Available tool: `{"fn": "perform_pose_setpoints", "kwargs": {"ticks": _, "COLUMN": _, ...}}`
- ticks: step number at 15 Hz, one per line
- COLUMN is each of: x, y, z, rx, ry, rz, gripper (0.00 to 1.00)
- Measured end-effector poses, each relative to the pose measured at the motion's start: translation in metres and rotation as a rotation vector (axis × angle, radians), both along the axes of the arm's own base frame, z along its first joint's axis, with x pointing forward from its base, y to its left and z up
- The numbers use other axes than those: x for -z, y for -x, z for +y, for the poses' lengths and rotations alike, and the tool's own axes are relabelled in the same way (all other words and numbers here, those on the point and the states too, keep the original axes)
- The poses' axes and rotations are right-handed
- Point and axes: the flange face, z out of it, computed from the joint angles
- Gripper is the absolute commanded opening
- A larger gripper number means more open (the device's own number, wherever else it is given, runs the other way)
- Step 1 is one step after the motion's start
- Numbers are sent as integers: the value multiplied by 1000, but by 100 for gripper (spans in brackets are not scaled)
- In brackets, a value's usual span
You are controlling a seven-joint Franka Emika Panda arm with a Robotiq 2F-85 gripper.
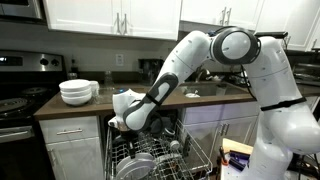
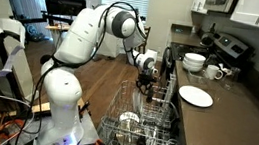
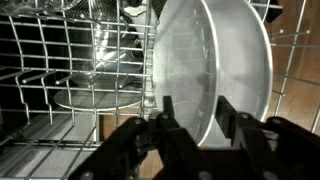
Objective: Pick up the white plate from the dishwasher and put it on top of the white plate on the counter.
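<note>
A white plate (image 3: 215,60) stands on edge in the wire dishwasher rack (image 3: 50,60), filling the upper right of the wrist view. My gripper (image 3: 195,105) is open, with one finger on each side of the plate's lower rim and a gap still showing. In both exterior views the gripper (image 1: 128,125) (image 2: 148,82) hangs low over the pulled-out rack (image 1: 150,160) (image 2: 142,130). A second white plate (image 2: 195,95) lies flat on the counter.
Stacked white bowls (image 1: 77,92) (image 2: 193,62) and a mug (image 2: 216,72) sit on the counter near the stove (image 1: 15,100). Glasses and other dishes (image 3: 100,50) stand in the rack beside the plate. The open dishwasher door is below.
</note>
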Motion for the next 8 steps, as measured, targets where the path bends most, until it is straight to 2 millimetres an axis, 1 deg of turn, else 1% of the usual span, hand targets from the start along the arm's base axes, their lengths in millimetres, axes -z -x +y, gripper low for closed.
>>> {"fn": "perform_pose_setpoints", "kwargs": {"ticks": 2, "x": 2, "y": 0, "z": 1, "rx": -1, "ry": -4, "rz": -7, "gripper": 3}}
{"fn": "perform_pose_setpoints", "kwargs": {"ticks": 3, "x": 3, "y": -1, "z": 1, "rx": -2, "ry": -6, "rz": -10, "gripper": 0}}
{"fn": "perform_pose_setpoints", "kwargs": {"ticks": 8, "x": 5, "y": 1, "z": 7, "rx": -5, "ry": -14, "rz": -7, "gripper": 2}}
